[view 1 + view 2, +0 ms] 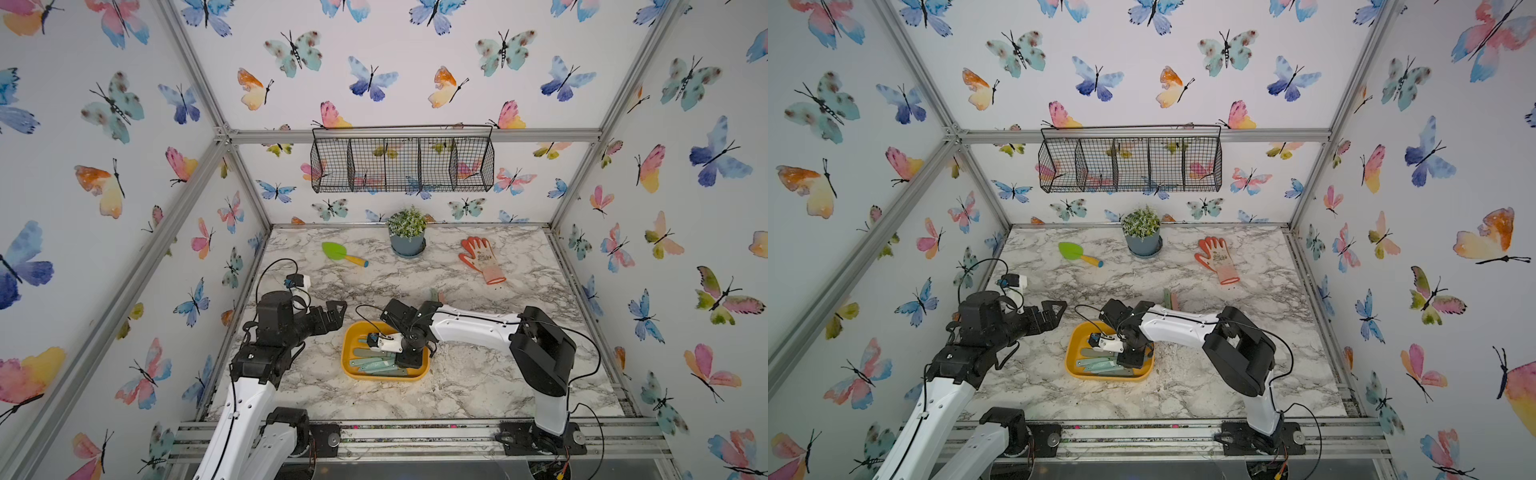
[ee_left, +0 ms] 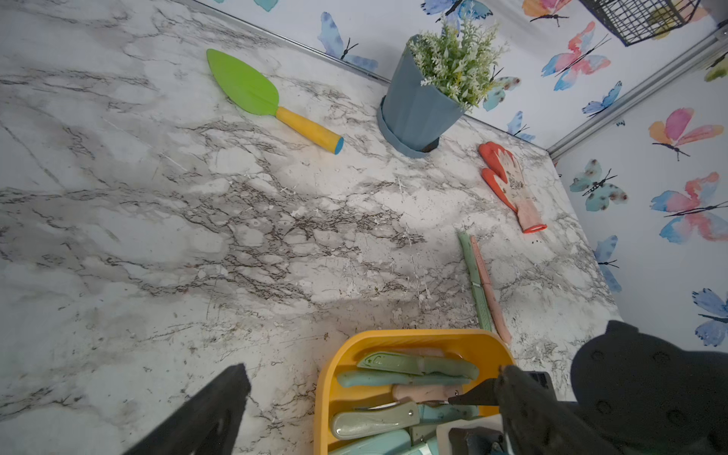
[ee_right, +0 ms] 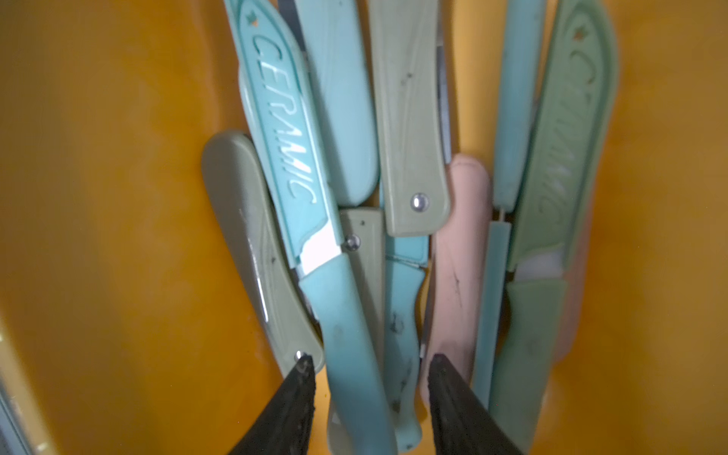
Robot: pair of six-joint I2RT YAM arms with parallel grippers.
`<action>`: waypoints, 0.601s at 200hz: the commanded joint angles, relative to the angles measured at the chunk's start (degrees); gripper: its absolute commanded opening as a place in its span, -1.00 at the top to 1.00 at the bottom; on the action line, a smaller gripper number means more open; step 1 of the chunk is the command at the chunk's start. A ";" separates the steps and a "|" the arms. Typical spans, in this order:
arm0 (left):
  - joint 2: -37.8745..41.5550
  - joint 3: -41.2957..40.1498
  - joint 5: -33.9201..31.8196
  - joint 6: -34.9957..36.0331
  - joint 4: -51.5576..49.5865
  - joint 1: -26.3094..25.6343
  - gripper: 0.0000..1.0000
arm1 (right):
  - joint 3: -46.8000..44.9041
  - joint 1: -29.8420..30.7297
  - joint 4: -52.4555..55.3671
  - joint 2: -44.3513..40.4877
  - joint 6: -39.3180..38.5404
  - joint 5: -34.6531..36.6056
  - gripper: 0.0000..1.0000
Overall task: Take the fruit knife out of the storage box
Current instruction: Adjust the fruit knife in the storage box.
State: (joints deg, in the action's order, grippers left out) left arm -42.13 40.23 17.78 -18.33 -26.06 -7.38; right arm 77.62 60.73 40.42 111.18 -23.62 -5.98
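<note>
Blue fruit knife (image 3: 343,315) handle lies between parted jaws.

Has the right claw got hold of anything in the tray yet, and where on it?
Nothing held yet. The right claw stands open astride two teal plastic knife handles in the yellow-orange plastic tray.

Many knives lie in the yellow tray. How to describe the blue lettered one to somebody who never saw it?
On the marble table, find the yellow-orange storage box under the right hand. In it, take the light blue knife whose handle lies between that hand's fingers. Only its blue sheath reads CERAMIC; the other lettered sheath is green.
</note>
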 commanded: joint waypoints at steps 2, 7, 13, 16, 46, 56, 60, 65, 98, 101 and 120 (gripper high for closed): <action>-0.14 0.19 1.13 1.01 0.86 -0.28 -0.97 | 1.95 0.35 2.20 2.29 0.19 1.44 0.01; -0.05 0.20 0.97 1.03 0.77 -0.31 -0.97 | 2.05 0.35 2.21 2.40 0.32 1.68 0.03; 0.04 0.21 0.79 1.01 0.80 -0.30 -0.97 | 2.09 0.31 2.20 2.54 0.54 1.80 0.08; 0.07 0.20 0.72 1.01 0.83 -0.32 -0.97 | 2.16 0.35 2.20 2.65 0.63 1.86 0.12; 0.23 0.15 0.50 1.01 0.93 -0.33 -0.97 | 2.44 0.35 1.53 2.45 1.39 2.09 0.32; 0.19 0.13 0.58 0.96 0.93 -0.33 -0.97 | 2.53 0.35 1.26 2.15 1.55 2.18 0.37; 0.19 0.11 0.59 1.00 0.94 -0.32 -0.97 | 2.53 0.35 1.16 2.07 1.63 2.11 0.37; 0.16 0.13 0.59 0.94 0.93 -0.39 -0.97 | 2.61 0.35 1.00 1.87 1.72 2.11 0.40; 0.12 0.04 0.41 0.92 0.93 -0.37 -0.97 | 2.90 0.35 0.71 1.33 2.13 1.76 0.53; 0.16 0.03 0.41 0.92 0.93 -0.33 -0.97 | 2.96 0.35 0.73 1.30 2.19 1.70 0.55; 0.21 0.03 0.33 0.92 1.02 -0.29 -0.97 | 3.06 0.35 0.71 0.91 2.43 1.28 0.61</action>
State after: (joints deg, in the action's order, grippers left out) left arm -42.15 40.23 17.85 -18.17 -25.98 -7.60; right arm 79.24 60.75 40.99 112.99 -22.02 -4.49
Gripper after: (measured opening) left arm 0.985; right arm 0.235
